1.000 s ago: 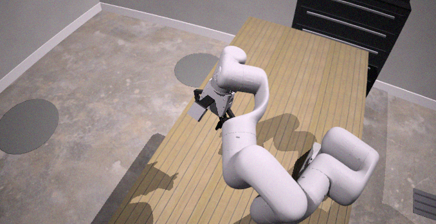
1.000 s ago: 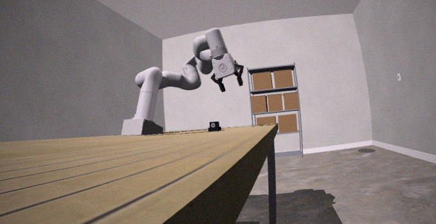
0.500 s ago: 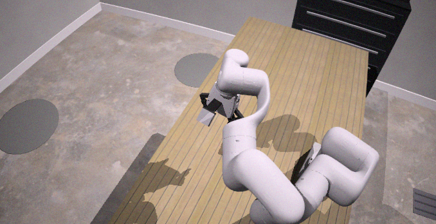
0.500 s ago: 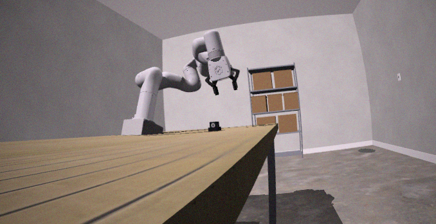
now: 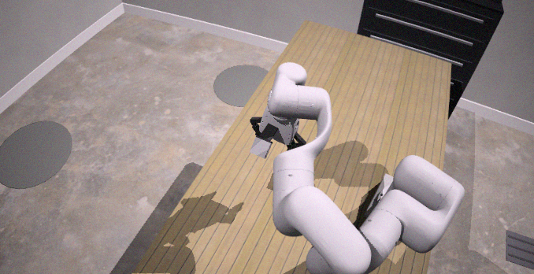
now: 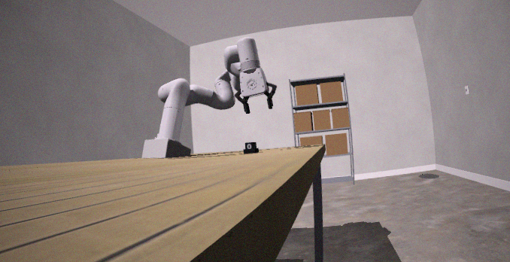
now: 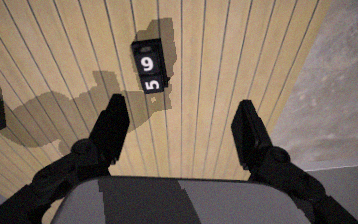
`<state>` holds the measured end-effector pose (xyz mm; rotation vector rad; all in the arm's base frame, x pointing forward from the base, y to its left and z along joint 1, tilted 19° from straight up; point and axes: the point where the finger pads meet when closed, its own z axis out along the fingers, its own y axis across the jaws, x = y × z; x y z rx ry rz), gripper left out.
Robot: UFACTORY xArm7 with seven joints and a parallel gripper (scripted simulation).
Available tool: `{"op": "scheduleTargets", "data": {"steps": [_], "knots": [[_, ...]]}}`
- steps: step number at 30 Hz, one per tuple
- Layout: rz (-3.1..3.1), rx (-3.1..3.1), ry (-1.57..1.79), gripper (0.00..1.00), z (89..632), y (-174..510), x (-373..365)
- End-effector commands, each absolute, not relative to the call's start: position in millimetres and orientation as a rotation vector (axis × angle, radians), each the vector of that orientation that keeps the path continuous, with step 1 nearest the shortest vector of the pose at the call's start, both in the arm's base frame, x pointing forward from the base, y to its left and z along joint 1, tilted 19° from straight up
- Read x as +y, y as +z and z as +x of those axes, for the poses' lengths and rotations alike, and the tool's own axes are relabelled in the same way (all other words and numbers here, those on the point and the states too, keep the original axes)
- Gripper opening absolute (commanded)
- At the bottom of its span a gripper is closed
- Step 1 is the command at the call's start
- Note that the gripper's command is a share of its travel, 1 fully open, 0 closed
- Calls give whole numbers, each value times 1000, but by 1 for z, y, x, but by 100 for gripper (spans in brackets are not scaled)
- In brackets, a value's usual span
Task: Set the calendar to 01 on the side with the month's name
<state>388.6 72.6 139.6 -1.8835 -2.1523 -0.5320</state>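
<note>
"Just ahead of the wrist lens, how does the gripper (image 5: 279,131) (image 6: 259,110) (image 7: 181,110) stand?"

"Its black fingers are wide apart with nothing between them, well above the wooden plank table (image 5: 374,91) (image 6: 113,193) (image 7: 205,30)."

"And the calendar?"

"Beyond the fingertips in the wrist view, in from the long edge that borders the concrete floor (image 5: 118,72) (image 6: 395,200) (image 7: 337,65). A small black cube with a white 9 or 6 on top (image 7: 155,62) sits beside a small black cube with a white 5 on top (image 7: 152,85), with the low black tray (image 6: 251,151) (image 7: 166,80) around their base. In the exterior view, toward the table's far right corner, a black face bearing a white 0 (image 6: 249,146) shows."

"So the 0 is done?"

"I can't say. The month's name isn't readable, so neither is the reading side, and I see no 1. I'd settle that first."

"Then the approach?"

"I judge the step is lining up over one cube. Centre the fingers across it, square to its sides, and descend straight. Keep the pads above the tray wall and off the neighbour, or the tray may drag. Lift fully clear before turning any digit, lower it level, and open gently."
</note>
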Motion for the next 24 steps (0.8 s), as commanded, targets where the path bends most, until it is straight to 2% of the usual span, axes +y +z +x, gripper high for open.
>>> {"op": "scheduleTargets", "data": {"steps": [1,24], "knots": [[-1882,-2158,-535,100,389,141,72],[-1793,-2281,-429,100,369,123,56]]}}
